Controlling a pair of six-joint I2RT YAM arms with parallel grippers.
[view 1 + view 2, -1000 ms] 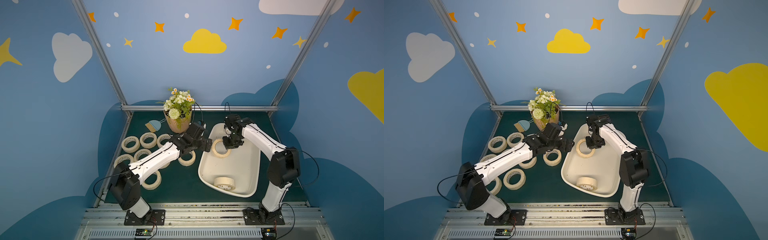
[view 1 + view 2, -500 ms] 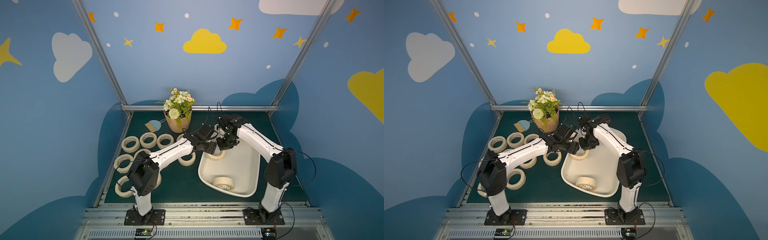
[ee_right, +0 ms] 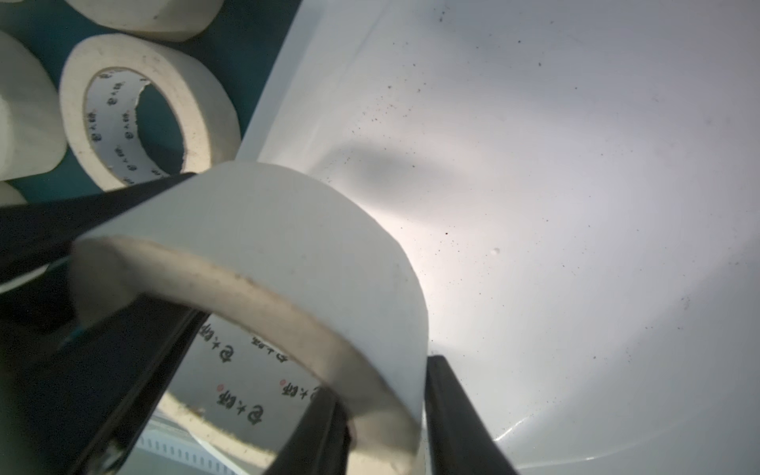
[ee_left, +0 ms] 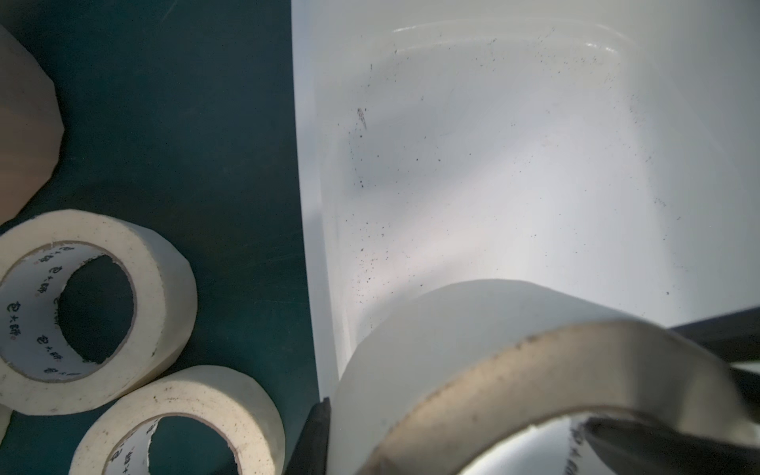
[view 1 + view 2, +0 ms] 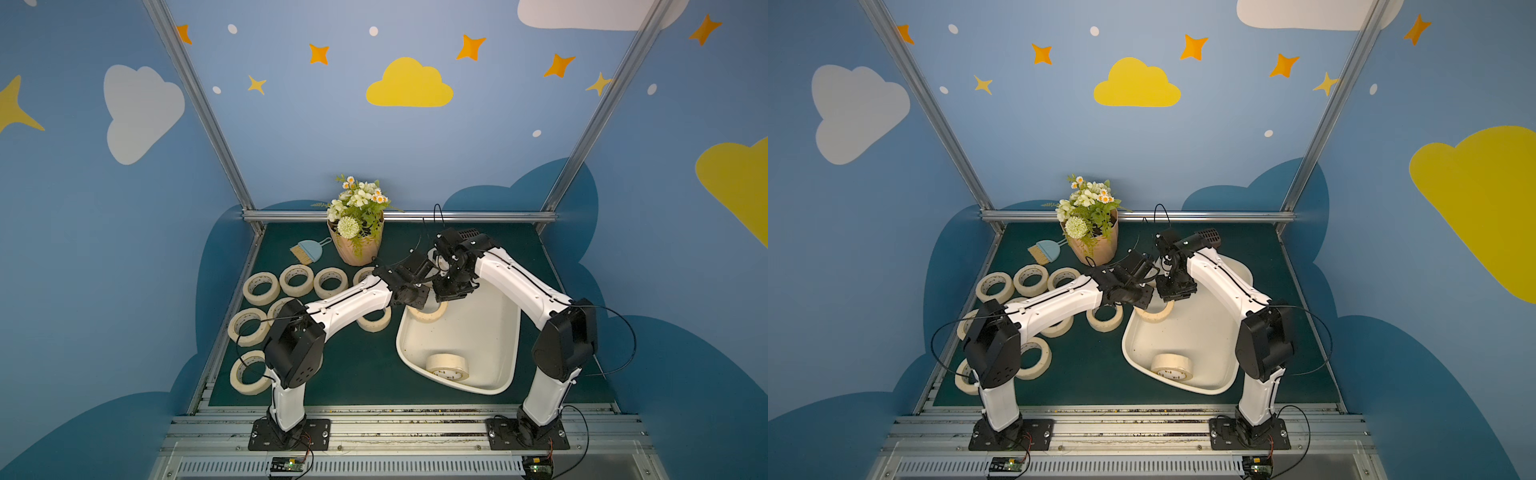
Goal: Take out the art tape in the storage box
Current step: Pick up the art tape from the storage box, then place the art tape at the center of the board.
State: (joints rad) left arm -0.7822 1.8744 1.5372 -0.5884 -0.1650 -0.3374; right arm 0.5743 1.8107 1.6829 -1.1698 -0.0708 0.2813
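Straddling one tape roll's (image 3: pixel 288 230) wall are left gripper (image 5: pixel 417 302) and right gripper (image 3: pixel 382 411).

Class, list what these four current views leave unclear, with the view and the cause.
Which of left hand and right hand clamps the lifted roll: both top views, the hands' bodies cover the contact; wrist views, frame edges cut the fingers.
Count of rolls on the mat: both top views, the left arm overlaps several.
Print on the loose roll in the storage box: top views, too small.

A staged robot-lab booth: blue wall panels (image 5: pixel 316 137) with yellow clouds (image 5: pixel 409 85) and orange stars (image 5: pixel 469 46) (a nursery look), silver aluminium frame posts (image 5: pixel 199 104).
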